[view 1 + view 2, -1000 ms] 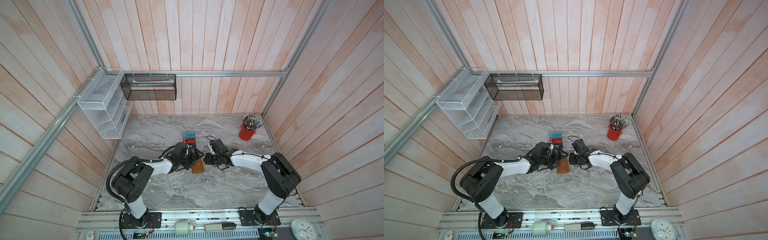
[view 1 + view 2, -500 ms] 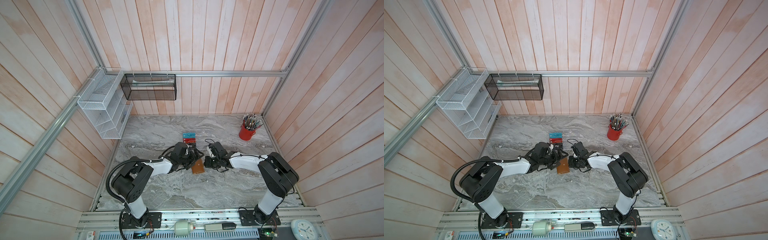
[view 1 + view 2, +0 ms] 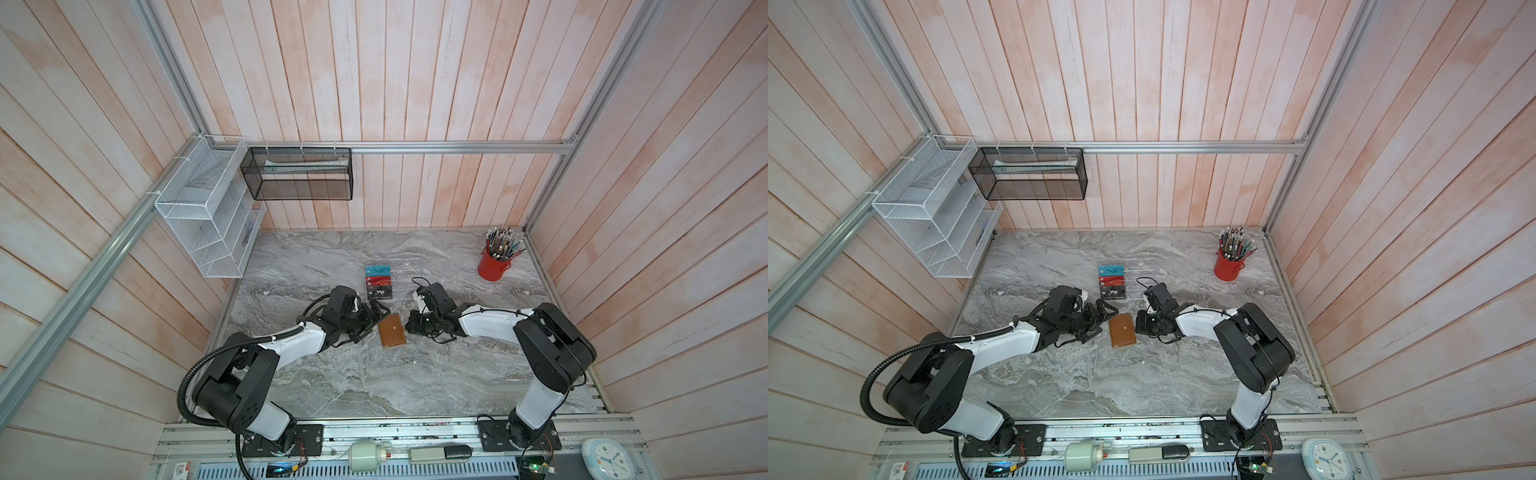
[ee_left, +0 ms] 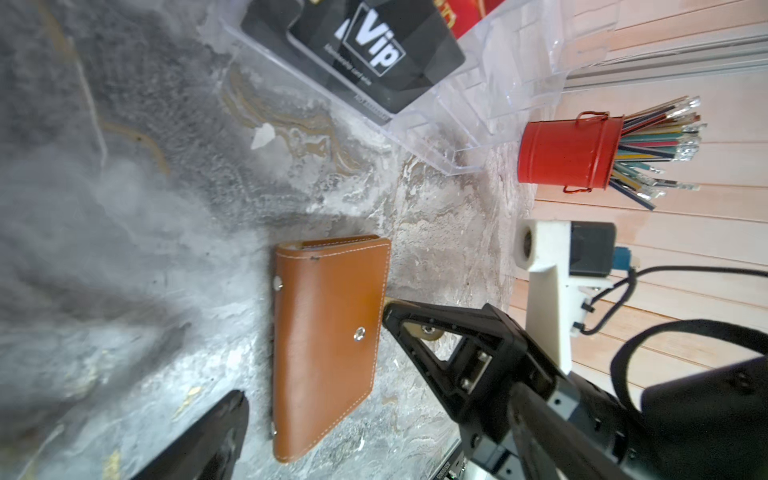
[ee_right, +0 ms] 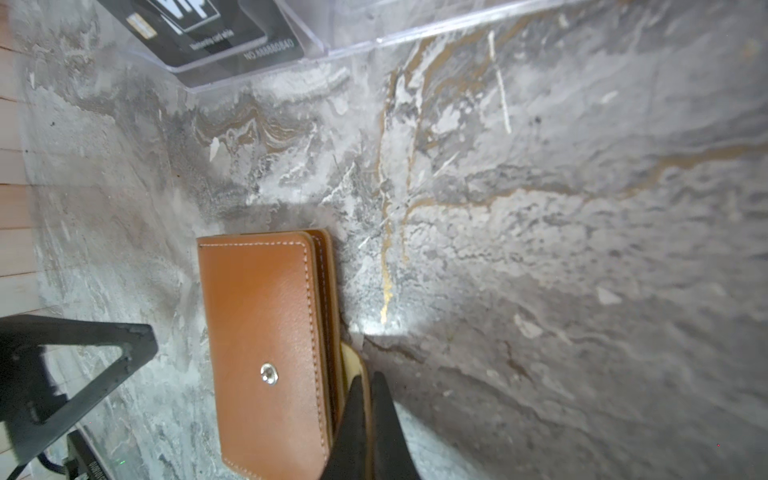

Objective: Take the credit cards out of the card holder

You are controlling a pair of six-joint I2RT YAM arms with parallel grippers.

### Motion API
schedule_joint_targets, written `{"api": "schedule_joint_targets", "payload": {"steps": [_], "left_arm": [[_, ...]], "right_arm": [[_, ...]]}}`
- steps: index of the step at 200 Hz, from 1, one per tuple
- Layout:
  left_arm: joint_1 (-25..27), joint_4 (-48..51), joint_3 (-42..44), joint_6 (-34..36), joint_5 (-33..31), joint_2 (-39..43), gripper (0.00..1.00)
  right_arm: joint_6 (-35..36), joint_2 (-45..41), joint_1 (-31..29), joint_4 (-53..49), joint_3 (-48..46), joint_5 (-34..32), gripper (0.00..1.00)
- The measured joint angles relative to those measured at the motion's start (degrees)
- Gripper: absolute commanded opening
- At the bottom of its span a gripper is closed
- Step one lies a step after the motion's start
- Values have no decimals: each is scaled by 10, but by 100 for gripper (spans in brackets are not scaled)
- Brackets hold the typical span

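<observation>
Card holder (image 3: 392, 330) — tan leather, closed, flat on marble tabletop (image 3: 374, 382), between both claws.
Right gripper (image 5: 368, 386): jaws together, pinching snap strap (image 5: 353, 361) at holder's edge.
Left gripper (image 3: 375, 322): jaws wide apart, just beside holder.
Beyond — credit cards (image 3: 379, 282), teal, red, black, in clear acrylic rack (image 3: 401, 278).
Far right corner: red pencil cup (image 3: 492, 266).
</observation>
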State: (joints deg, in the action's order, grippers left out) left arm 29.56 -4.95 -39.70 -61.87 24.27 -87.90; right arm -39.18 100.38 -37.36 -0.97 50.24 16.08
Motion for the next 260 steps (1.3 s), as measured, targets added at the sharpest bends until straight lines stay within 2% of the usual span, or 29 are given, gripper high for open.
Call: {"api": "schedule_joint_targets", "payload": {"steps": [59,73,156,169,187,222,260], "left_arm": [[0,-22,5,2,26,-46,92],[0,-35,5,1,31,-54,87],[0,-96,31,-2,45,-66,74],[0,-101,35,-2,45,-66,68],[0,-110,43,-5,44,-64,67],[2,-110,50,-4,42,-63,53],[2,-109,51,-7,39,-63,33]], "right_arm": [[-16,0,1,28,-16,21,0],[-20,0,1,32,-19,25,0],[-42,15,2,66,-20,45,0],[-43,23,3,69,-14,51,0],[-44,34,3,76,-5,57,0],[-50,40,3,88,-3,68,0],[-55,40,3,88,-3,70,0]]}}
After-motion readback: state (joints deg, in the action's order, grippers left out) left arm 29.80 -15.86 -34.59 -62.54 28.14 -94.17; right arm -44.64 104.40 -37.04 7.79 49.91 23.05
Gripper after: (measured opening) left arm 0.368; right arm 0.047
